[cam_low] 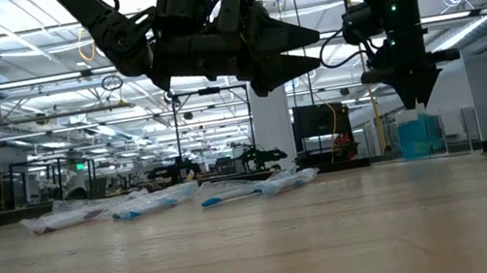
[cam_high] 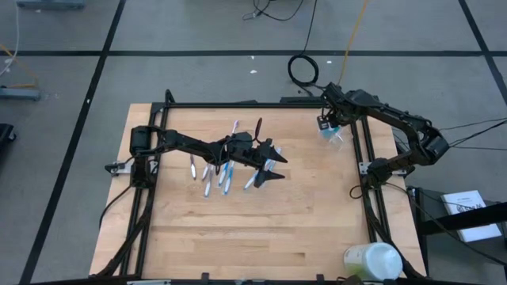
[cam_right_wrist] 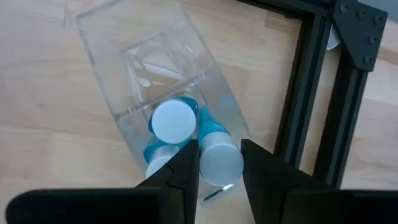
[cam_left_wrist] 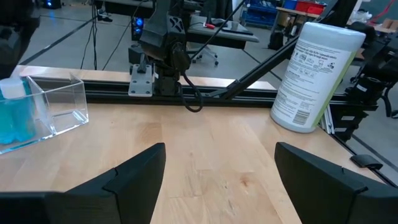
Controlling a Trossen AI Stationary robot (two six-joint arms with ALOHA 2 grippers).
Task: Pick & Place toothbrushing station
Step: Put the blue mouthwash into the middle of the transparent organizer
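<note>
**Right tool over the clear cup, left tool spread above the brushes**

At the near right corner of the worktop point(cam_high: 238, 237) stands a large green-and-white round container point(cam_high: 372, 261), apart from everything else. Mid-worktop, the toothbrushes point(cam_high: 215, 176) lie scattered in a loose cluster, blue and white. The left tool point(cam_high: 269, 168) hangs above their right edge with its fingers point(cam_left_wrist: 134, 171) spread wide and nothing between them. Farther back, at the right rear edge beside the black frame rail point(cam_right_wrist: 314, 93), sits the clear plastic cup point(cam_right_wrist: 155, 68), with teal-and-white tubes point(cam_right_wrist: 173, 121) standing inside it. The right tool point(cam_right_wrist: 219, 163) is directly over the cup, its fingers narrowly parted on either side of the cap of one tube point(cam_right_wrist: 217, 155); whether they press on it I cannot tell.
</note>
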